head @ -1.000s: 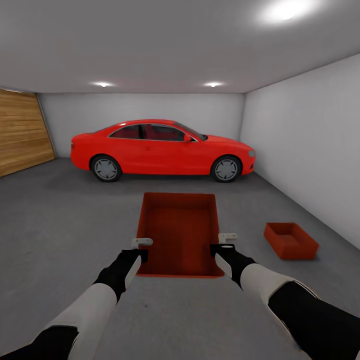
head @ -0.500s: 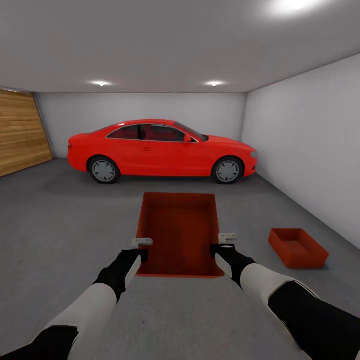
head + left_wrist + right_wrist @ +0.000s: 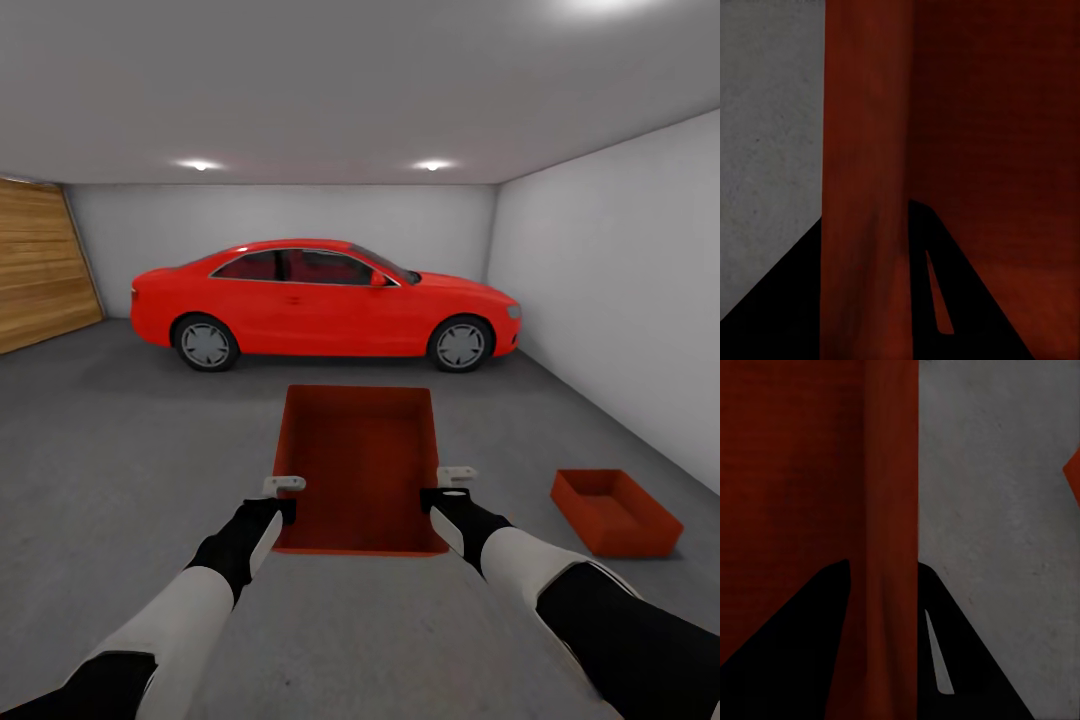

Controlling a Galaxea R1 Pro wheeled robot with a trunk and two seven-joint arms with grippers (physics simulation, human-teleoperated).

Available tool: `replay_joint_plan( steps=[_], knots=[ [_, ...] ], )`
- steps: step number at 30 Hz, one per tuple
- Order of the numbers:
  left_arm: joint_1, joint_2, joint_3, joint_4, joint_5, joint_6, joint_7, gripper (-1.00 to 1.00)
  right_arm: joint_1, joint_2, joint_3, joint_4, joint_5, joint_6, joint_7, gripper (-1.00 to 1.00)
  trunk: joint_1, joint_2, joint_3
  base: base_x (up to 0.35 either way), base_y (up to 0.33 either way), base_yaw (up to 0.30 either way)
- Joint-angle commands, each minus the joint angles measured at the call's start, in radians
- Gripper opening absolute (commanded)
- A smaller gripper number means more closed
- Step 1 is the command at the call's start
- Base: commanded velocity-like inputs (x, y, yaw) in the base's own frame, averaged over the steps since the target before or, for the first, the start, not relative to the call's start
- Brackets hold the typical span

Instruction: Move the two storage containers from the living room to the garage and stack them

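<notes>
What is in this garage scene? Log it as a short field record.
room: garage, grey concrete floor
carried: storage container, held between both arms
left end effector: shut on its left wall
right end effector: shut on its right wall
second container: on the floor, to the robot's right
behind: red coupe car

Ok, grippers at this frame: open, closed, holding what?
Left gripper: shut on the carried container's left wall.
Right gripper: shut on its right wall.
</notes>
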Motion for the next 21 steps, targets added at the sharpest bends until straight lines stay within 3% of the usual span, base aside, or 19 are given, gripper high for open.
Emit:
replay_joint_plan(
  steps=[1, 21],
  knots=[
    [0.0, 0.0, 0.004, 0.001, 0.017, 0.004, 0.004, -1.0, 0.0, -0.001, 0.04, -0.003, 0.026, -0.001, -0.007, -1.0, 0.001, -0.001, 0.0, 0.322, 0.075, 0.0],
    [0.0, 0.0, 0.004, 0.001, 0.017, 0.003, 0.005, -1.0, 0.0, -0.001, 0.04, -0.003, 0.026, -0.001, -0.007, -1.0, 0.001, -0.001, 0.0, 0.322, 0.075, 0.0]
  ],
)
